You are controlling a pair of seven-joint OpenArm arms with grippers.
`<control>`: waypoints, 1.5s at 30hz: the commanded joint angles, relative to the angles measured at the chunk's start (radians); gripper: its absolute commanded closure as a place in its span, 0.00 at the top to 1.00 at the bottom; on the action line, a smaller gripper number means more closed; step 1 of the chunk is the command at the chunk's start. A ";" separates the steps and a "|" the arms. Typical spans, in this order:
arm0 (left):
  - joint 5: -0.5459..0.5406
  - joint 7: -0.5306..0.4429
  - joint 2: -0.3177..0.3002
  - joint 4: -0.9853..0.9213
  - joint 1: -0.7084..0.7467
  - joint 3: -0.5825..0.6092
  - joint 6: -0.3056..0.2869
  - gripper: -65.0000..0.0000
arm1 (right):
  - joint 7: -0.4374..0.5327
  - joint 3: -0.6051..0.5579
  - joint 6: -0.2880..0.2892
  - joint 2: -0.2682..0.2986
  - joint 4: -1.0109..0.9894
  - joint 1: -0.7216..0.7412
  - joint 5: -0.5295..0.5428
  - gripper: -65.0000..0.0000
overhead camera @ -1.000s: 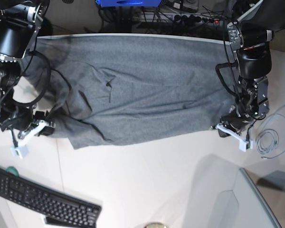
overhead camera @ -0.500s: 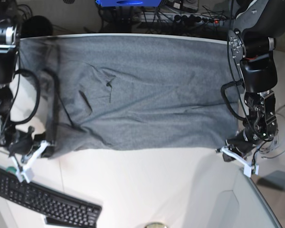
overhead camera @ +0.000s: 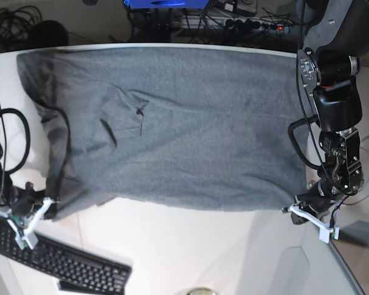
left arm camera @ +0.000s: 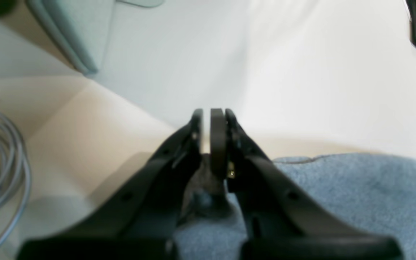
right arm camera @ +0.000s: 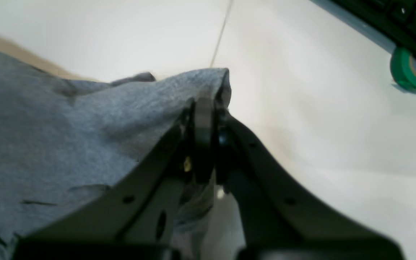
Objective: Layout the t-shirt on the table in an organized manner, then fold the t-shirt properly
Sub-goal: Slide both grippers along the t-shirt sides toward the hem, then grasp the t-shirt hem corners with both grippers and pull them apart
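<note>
A: What do your jaws hold at this moment?

B: My left jaws (overhead camera: 297,212) are closed tight on one near corner of the grey t-shirt (overhead camera: 172,123). In my left wrist view the cloth is bunched between the two black fingers (left arm camera: 218,141). My right jaws (overhead camera: 48,204) are closed too, pinching the other near corner, and a fold of fabric stands up over the tips.

A: Where does the t-shirt lie?

B: It is spread flat on the white counter (overhead camera: 197,252), stretched between my two jaws and reaching away from them to the far edge. Some wrinkles sit closer to my right jaws.

A: What else is near?

B: A black keyboard (overhead camera: 55,261) lies just beside my right jaws, with a green tape roll (right arm camera: 412,70) touching it. A coiled grey cable (left arm camera: 2,169) lies beside my left jaws.
</note>
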 commanded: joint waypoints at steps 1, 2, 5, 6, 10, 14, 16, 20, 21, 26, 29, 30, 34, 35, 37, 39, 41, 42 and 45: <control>-0.009 -0.024 -0.014 0.019 -0.030 -0.004 -0.005 0.00 | 0.031 0.002 0.005 0.031 0.010 0.034 0.011 0.01; -0.009 -0.024 -0.014 0.019 -0.030 -0.004 -0.005 0.00 | 0.033 -0.005 0.005 0.033 0.010 0.032 0.011 0.01; -0.009 -0.024 -0.014 0.020 -0.024 -0.004 -0.005 0.00 | 0.030 -0.011 0.005 0.038 0.010 0.026 0.011 0.01; -0.012 -0.024 -0.014 0.020 -0.023 -0.004 -0.005 0.00 | 0.030 -0.011 0.005 0.038 0.010 0.019 0.011 0.01; -0.014 -0.024 -0.014 0.060 0.031 -0.004 -0.006 0.00 | 0.030 -0.011 0.005 0.038 0.010 -0.001 0.011 0.01; -0.015 -0.019 -0.014 0.208 0.148 -0.004 -0.006 0.00 | 0.030 -0.011 0.005 0.041 0.018 -0.027 0.011 0.01; -0.015 -0.019 -0.014 0.254 0.194 -0.005 -0.006 0.00 | 0.031 -0.011 0.005 0.053 0.018 -0.027 0.011 0.01; -0.015 -0.023 -0.032 0.266 0.223 -0.007 -0.006 0.00 | 0.033 -0.012 0.005 0.056 0.018 -0.014 0.009 0.01; -0.015 -0.023 -0.032 0.266 0.223 -0.007 -0.006 0.00 | 0.033 -0.012 0.005 0.054 0.012 -0.001 0.009 0.01; -0.015 -0.019 -0.031 0.266 0.212 -0.007 -0.005 0.00 | 0.034 -0.011 0.001 0.015 -0.008 0.011 0.009 0.06; -0.014 -0.018 -0.028 0.264 0.192 -0.005 -0.005 0.00 | 0.028 -0.011 -0.002 0.011 -0.043 0.026 0.009 0.32; -0.014 -0.018 -0.028 0.263 0.190 -0.005 -0.005 0.00 | 0.025 -0.011 -0.002 0.011 -0.052 0.031 0.009 0.45; -0.009 -0.018 -0.026 0.260 0.187 -0.002 -0.005 0.00 | -0.064 0.003 -0.002 0.044 -0.034 0.029 0.020 0.74; -0.012 -0.018 -0.026 0.261 0.187 0.001 -0.005 0.00 | -0.081 0.020 -0.002 0.053 0.001 0.019 0.021 0.69; -0.012 -0.018 -0.026 0.260 0.187 0.001 -0.005 0.00 | -0.133 0.074 -0.002 0.054 0.129 -0.077 0.020 0.49; -0.009 -0.018 -0.026 0.260 0.187 -0.004 -0.005 0.00 | -0.202 0.120 -0.002 0.048 0.288 -0.173 0.015 0.24; -0.009 -0.018 -0.026 0.260 0.192 -0.004 -0.005 0.00 | -0.231 0.143 -0.003 0.001 0.374 -0.238 0.011 0.00; -0.009 -0.018 -0.026 0.258 0.189 -0.004 -0.005 0.00 | -0.231 0.147 -0.003 -0.019 0.366 -0.250 0.009 0.00; -0.012 -0.018 -0.026 0.258 0.187 0.001 -0.005 0.00 | -0.225 0.153 -0.003 -0.064 0.287 -0.250 -0.043 0.03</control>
